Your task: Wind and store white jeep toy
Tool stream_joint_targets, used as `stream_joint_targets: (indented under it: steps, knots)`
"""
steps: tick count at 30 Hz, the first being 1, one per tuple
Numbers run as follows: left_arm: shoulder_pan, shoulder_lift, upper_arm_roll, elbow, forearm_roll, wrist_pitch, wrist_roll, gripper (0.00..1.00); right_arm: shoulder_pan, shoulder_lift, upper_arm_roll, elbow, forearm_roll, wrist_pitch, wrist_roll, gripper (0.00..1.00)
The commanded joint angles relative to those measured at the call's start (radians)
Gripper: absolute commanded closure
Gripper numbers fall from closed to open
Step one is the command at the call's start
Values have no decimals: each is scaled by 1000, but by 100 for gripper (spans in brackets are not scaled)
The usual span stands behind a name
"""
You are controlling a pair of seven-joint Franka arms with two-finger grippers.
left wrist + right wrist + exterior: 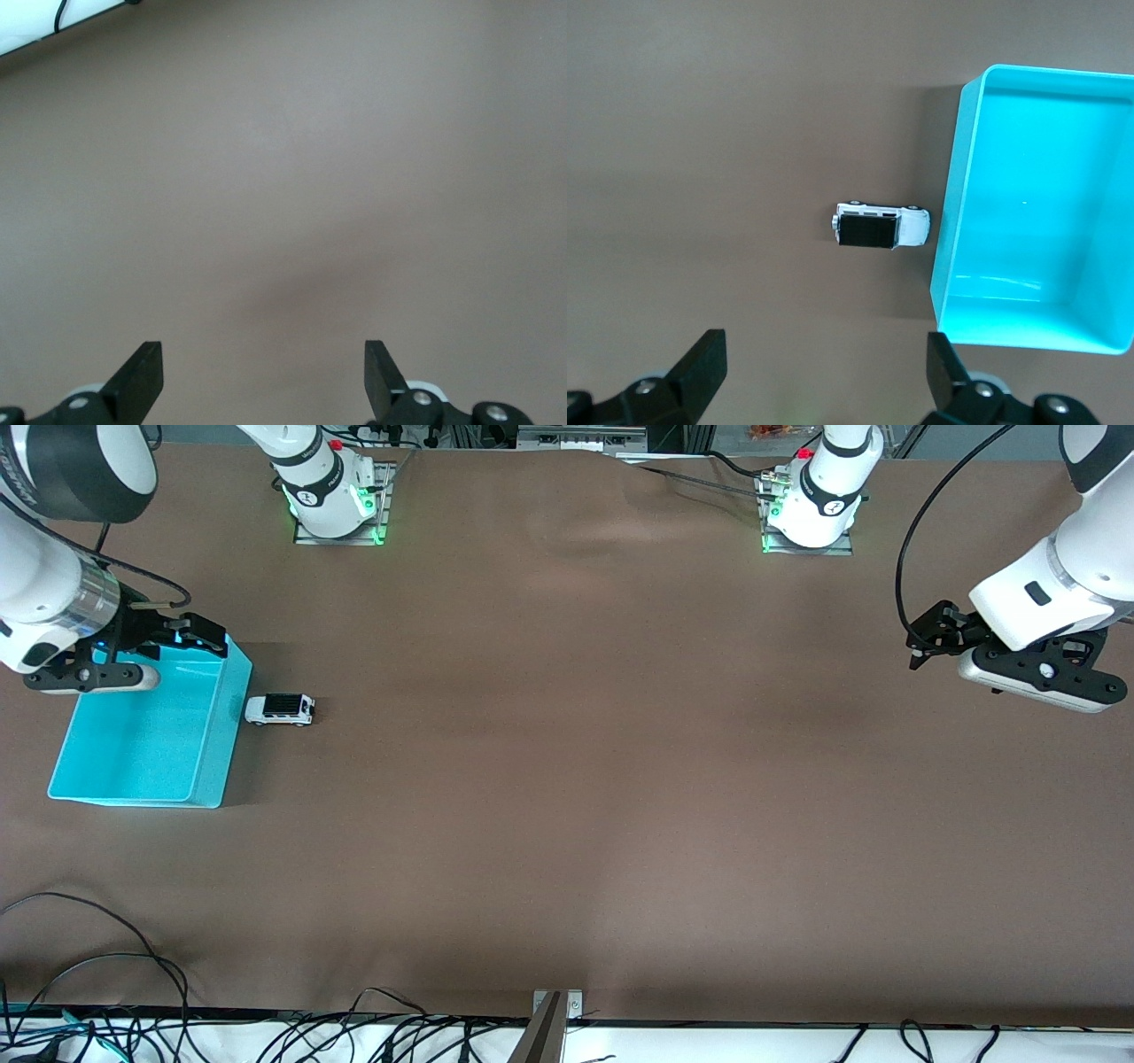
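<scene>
The white jeep toy (280,709) stands on its wheels on the brown surface (567,779), toward the right arm's end of the table, just beside the long wall of the turquoise bin (142,753) and lying crosswise to that wall, its nose close to the wall; whether it touches the bin cannot be told. In the right wrist view the jeep toy (881,227) shows its black roof and white body, with the bin (957,266) next to it, its inside holding nothing that shows. The right gripper (182,633) hangs in the air over the bin's edge that lies farther from the front camera, up above the jeep toy and not touching it; its fingers (700,372) stand wide apart with nothing between them, and the jeep toy shows ahead of the open jaws rather than between them. The left gripper (926,638) waits in the air over the bare brown surface at the left arm's end of the table, well apart from the jeep toy and the bin; its fingers (142,376) are likewise spread wide and hold nothing, and only plain surface (283,177) shows beneath them. Black cables (106,974) trail along the surface's edge nearest the front camera.
</scene>
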Motion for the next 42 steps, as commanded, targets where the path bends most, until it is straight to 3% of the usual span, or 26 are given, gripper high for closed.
stream_joint_targets:
  steps: [1,4,10,17,26,42]
  knots:
    - [-38,-29,30,3,-21,-8,-14,0,-1,-44,4,-104,-1,83,2,0]
    - [-50,-74,51,-26,-27,-10,-17,0,-1,-44,4,-141,1,129,1,0]
    - [-120,-86,177,-38,-85,-10,-10,0,-1,-44,4,-228,-1,235,1,0]
    - [-120,-103,205,-52,-109,0,-8,0,-1,-42,4,-286,-1,308,-1,0]
    - [-129,-195,245,-150,-120,3,18,0,-1,-36,4,-371,-1,426,-2,0]
    - [-198,-169,262,-127,-77,3,1,0,-7,47,1,-440,-1,529,7,0]
